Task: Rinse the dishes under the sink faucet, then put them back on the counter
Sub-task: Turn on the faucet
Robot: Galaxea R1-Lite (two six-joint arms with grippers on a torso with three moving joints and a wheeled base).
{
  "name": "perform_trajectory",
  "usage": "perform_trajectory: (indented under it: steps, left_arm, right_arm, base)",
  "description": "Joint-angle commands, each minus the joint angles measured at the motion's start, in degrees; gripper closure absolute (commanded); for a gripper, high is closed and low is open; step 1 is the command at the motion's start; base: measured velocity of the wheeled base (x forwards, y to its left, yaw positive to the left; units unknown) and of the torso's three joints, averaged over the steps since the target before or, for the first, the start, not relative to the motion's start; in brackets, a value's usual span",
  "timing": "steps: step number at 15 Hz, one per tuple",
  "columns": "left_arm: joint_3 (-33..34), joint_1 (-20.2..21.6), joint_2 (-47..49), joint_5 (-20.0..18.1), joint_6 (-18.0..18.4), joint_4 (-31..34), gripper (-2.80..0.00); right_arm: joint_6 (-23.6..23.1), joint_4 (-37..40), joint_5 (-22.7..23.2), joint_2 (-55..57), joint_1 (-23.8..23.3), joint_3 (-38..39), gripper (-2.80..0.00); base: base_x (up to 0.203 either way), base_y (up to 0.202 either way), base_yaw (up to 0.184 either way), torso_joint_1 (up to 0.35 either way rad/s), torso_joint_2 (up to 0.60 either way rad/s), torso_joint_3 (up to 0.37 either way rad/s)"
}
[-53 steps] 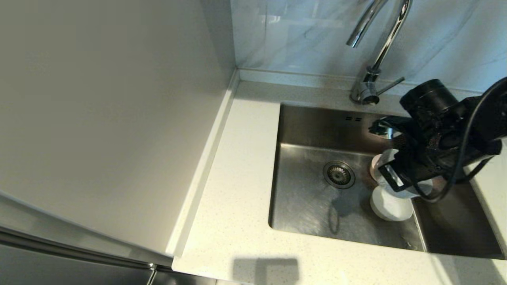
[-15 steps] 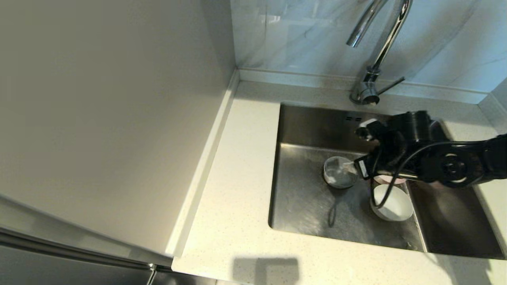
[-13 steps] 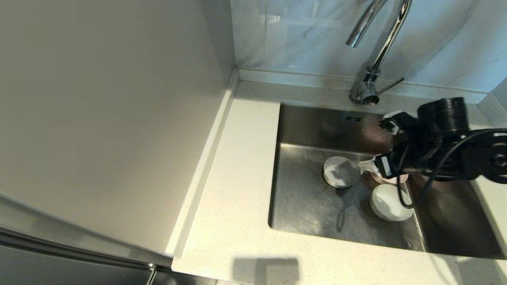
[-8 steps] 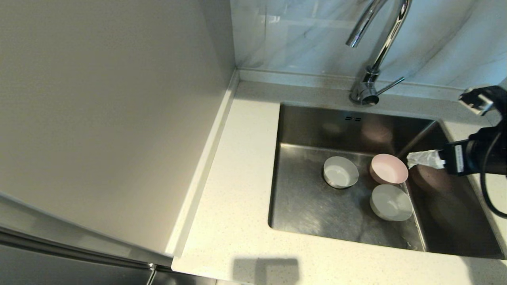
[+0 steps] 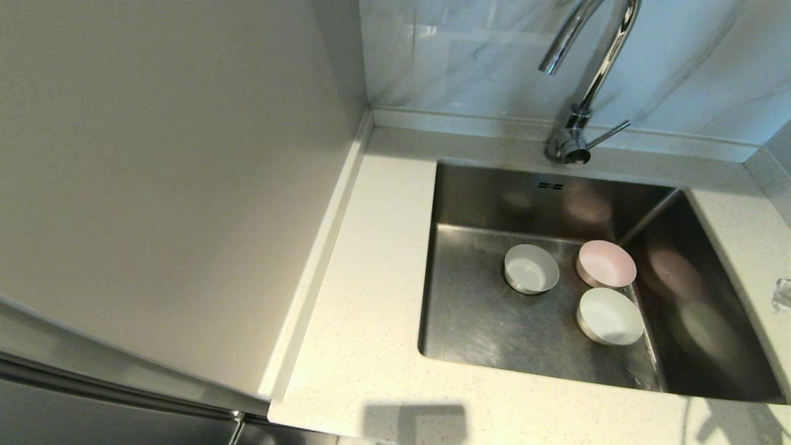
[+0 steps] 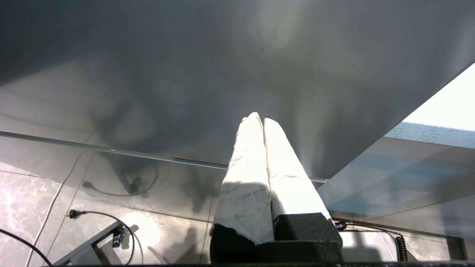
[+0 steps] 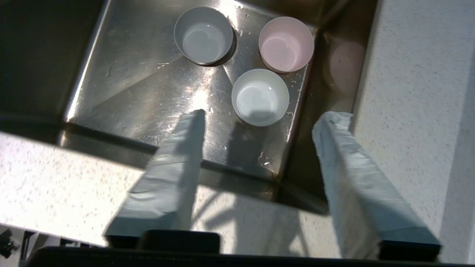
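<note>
Head view: sink (image 5: 476, 334) set in desk (image 5: 371, 296); three dishes sitting on its floor: grey-white bowl (image 5: 531, 269) over drain spot, pink bowl (image 5: 606, 264), white bowl (image 5: 610, 316). Faucet (image 5: 584, 80) count one, no water visible running. Left tool (image 6: 263, 118) parked off desk, fingers pressed together, gripping nothing. Right tool (image 7: 259, 118) hovering above sink's near edge, fingers spread wide, carrying nothing. Judgement: lever needing nudge next; approaching from side, avoiding spout.

The sink (image 5: 469, 204) sits right of centre, set into the counter (image 5: 371, 259). On its floor stand three bowls, upright: grey-white (image 5: 531, 269) mid-basin, pink (image 5: 607, 264) to its right, white (image 5: 610, 316) just below the pink.
</note>
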Motion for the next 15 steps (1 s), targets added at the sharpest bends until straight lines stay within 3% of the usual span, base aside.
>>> perform_trajectory:
  steps: [1, 5, 9, 12, 15]
  left_arm:
    - [0.0, 0.0, -0.2, 0.0, 0.0, 0.0, 0.0]
    - [0.0, 0.0, -0.2, 0.0, 0.0, 0.0, 0.0]
    - [0.0, 0.0, -0.2, 0.0, 0.0, 0.0, 0.0]
    - [0.0, 0.0, -0.2, 0.0, 0.0, 0.0, 0.0]
    - [0.0, 0.0, -0.2, 0.0, 0.0, 0.0, 0.0]
  right_arm:
    - [-0.1, 0.0, 0.3, -9.4, 0.2, 3.7, 0.0]
    - [3.1, -0.4, 0.5, -19.9, 0.5, 10.5, 0.0]
    - [3.6, -0.5, 0.3, -17.4, 0.7, 8.9, 0.0]
    - [3.5, -0.4, 0.3, -10.0, 0.7, 3.7, 0.0]
    - [4.4, -0.4, 0.6, 2.3, 0.7, -11.2, 0.0]
  base:
    - [0.0, 0.0, 0.0, 0.0, 0.0, 0.0]
    - [0.0, 0.0, 0.0, 0.0, 0.0, 0.0]
    - [0.0, 0.0, 0.0, 0.0, 0.0, 0.0]
    - [0.0, 0.0, 0.0, 0.0, 0.0, 0.0]
    - [0.0, 0.0, 0.0, 0.0, 0.0, 0.0]
